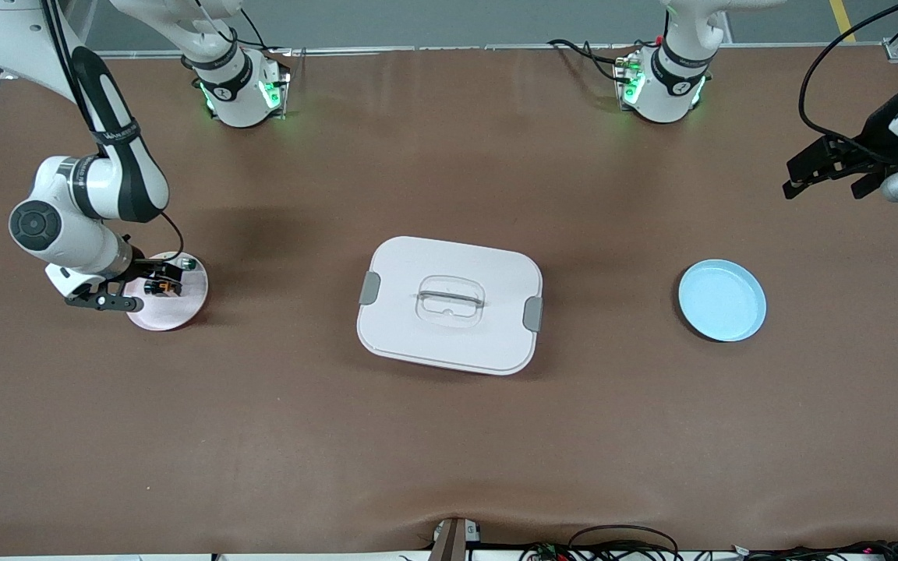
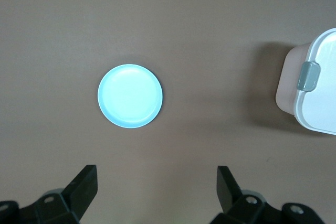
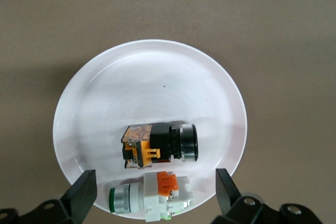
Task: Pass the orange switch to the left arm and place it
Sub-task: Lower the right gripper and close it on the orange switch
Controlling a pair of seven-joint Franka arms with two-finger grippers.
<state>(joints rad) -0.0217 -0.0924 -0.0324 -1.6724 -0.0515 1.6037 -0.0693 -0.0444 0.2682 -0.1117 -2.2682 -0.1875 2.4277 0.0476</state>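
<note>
The orange switch [image 1: 159, 288] [image 3: 157, 145], a small black cylinder with orange parts, lies on its side on a pink plate [image 1: 176, 313] [image 3: 147, 82] toward the right arm's end of the table. My right gripper [image 1: 136, 285] [image 3: 155, 182] hangs low over that plate, open, holding nothing. Its fingers straddle a white-and-green component [image 3: 149, 195] that lies beside the switch. The white box [image 1: 418, 269] [image 2: 321, 95] stands mid-table with its lid on. My left gripper [image 1: 825, 181] [image 2: 156, 178] is up over bare table at the left arm's end, open and empty.
A round blue plate [image 1: 722, 300] [image 2: 130, 96] sits bare between the box and the left arm's end of the table. Grey clips [image 1: 369, 287] stick out from the box's short sides. Cables and a clamp [image 1: 453, 538] line the table edge nearest the front camera.
</note>
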